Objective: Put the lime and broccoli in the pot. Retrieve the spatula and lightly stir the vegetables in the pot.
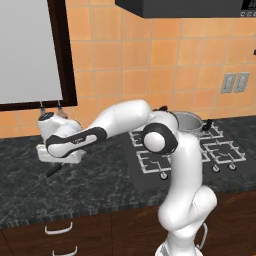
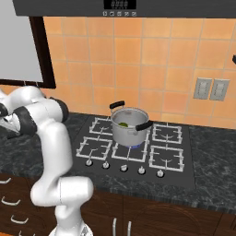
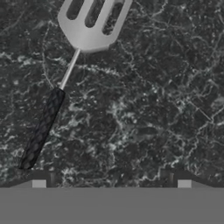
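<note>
The gripper (image 3: 111,183) hangs over the dark stone counter (image 1: 100,175) to the left of the stove (image 2: 133,147), its jaws spread wide with nothing between them. The spatula (image 3: 65,74) lies flat on the counter just beneath, its black handle close to one fingertip. The pot (image 2: 129,125) stands on the stove's middle burner, a glimpse of the yellow-green lime (image 2: 123,124) inside it.

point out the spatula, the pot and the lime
spatula (image 3: 43,127), hand view, on its black handle
pot (image 2: 129,131), right base view, on its steel side wall
lime (image 2: 123,124), right base view, on the green bit showing inside the pot
</note>
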You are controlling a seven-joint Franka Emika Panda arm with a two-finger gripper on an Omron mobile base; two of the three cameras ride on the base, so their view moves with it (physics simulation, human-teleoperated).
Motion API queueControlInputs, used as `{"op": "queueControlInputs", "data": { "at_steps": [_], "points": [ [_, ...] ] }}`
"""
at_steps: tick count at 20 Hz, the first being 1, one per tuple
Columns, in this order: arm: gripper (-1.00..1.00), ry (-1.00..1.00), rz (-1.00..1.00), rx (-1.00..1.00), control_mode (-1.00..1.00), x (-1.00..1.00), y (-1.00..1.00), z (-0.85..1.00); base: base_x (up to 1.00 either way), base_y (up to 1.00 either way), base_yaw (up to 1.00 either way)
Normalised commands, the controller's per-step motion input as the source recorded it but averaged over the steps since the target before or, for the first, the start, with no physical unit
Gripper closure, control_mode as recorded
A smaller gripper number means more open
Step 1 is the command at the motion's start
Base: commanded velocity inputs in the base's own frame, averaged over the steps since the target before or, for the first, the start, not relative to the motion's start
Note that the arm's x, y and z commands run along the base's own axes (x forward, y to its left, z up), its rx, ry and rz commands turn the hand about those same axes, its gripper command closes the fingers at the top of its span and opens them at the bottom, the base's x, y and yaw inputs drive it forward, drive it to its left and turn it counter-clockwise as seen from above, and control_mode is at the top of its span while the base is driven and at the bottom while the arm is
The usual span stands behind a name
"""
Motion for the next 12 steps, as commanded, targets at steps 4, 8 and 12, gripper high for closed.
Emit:
{"op": "queueControlInputs", "data": {
  "at_steps": [4, 8, 12],
  "points": [
    [-1.0, -0.05, -0.03, 0.0, -1.0, 0.12, 0.14, -0.18, 0.0, 0.0, 0.0],
    [-1.0, -0.02, -0.05, 0.0, -1.0, 0.04, 0.16, -0.14, 0.0, 0.0, 0.0],
    [-1.0, -0.04, -0.02, 0.0, -1.0, 0.02, 0.23, -0.11, 0.0, 0.0, 0.0]
  ]
}}
